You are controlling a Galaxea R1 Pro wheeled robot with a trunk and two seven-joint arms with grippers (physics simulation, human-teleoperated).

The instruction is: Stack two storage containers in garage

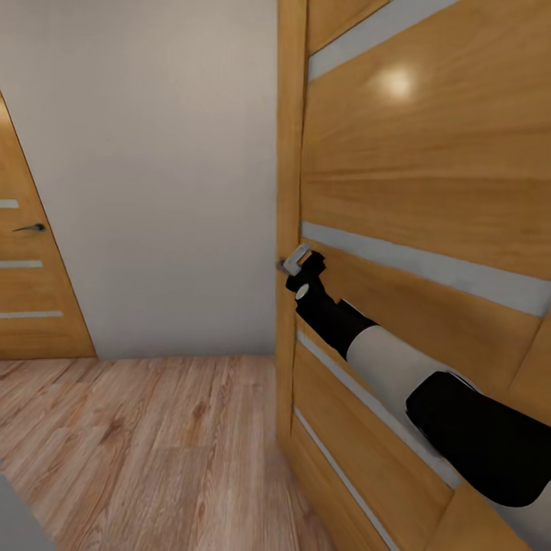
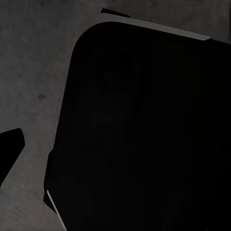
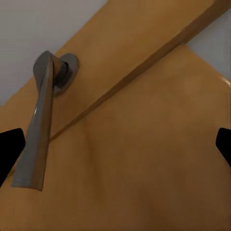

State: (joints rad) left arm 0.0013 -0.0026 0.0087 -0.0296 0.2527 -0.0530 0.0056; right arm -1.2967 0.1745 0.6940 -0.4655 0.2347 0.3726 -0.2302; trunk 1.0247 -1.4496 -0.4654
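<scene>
The two storage containers are out of view. My right gripper [image 1: 301, 265] reaches to the grey lever handle [image 1: 291, 262] of a wooden panel door [image 1: 428, 176] close on my right. In the right wrist view that handle [image 3: 41, 125] lies just inside one black fingertip [image 3: 9, 147], and the other fingertip [image 3: 224, 144] sits far across, so the right gripper [image 3: 115, 149] is open against the door face with nothing held. In the left wrist view one black fingertip [image 2: 9, 149] shows beside a large dark rounded body [image 2: 144, 134].
A white wall [image 1: 161, 168] stands straight ahead. Another wooden door [image 1: 30, 291] with a dark handle [image 1: 29, 227] is at the left. Light wood-plank flooring [image 1: 153, 444] runs between them. The near door's frame [image 1: 289, 153] stands just left of my right hand.
</scene>
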